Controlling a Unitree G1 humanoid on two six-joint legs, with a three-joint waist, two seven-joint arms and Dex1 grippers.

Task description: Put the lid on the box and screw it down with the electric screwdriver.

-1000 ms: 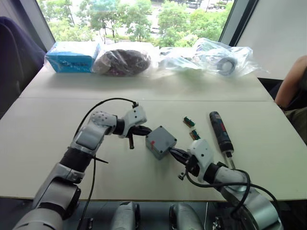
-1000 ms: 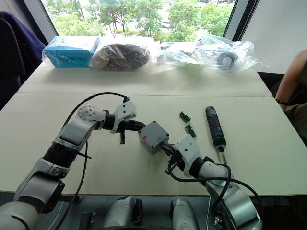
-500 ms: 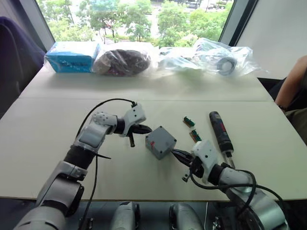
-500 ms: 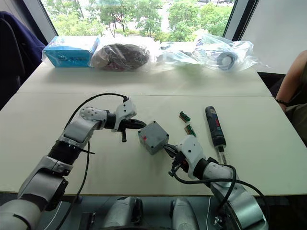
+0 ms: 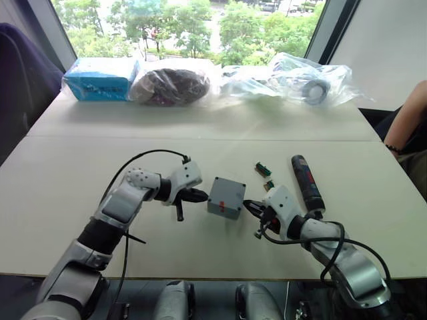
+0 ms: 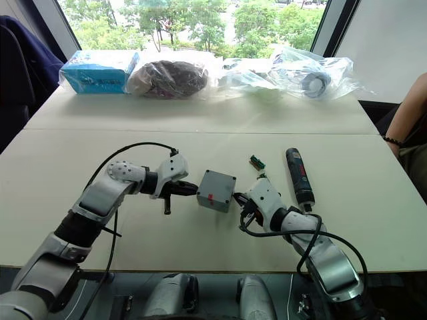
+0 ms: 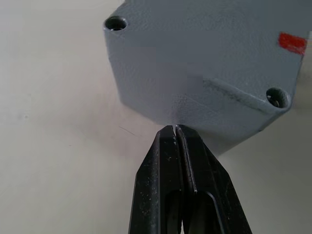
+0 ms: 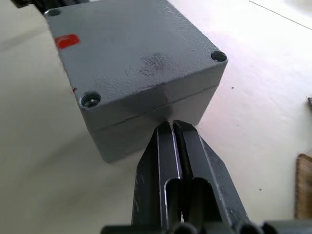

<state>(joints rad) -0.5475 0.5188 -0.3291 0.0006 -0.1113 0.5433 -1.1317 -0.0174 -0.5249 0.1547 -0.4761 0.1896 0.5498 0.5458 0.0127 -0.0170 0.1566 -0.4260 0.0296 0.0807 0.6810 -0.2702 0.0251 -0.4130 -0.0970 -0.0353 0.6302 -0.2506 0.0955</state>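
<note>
Near the middle of the pale desk [image 5: 80, 167] sits the small square grey box [image 5: 225, 197], its grey lid [image 8: 131, 53] already seated on top, a red mark on the side facing the robot. Both arms reach in low over the desk from either side, elbows bent, forearms angled toward the box. Left hand [image 7: 175, 129] — its two black fingers pressed together — points its tips at the box's left wall, at or just short of touching. Right hand [image 8: 171, 125] has its fingers pressed together too, tips right at the seam between lid and body on the opposite wall. Neither hand holds anything. Further right, the black cylindrical electric screwdriver [image 5: 306, 183] lies flat on the desk, with small green pieces [image 5: 262, 169] between it and the box.
</note>
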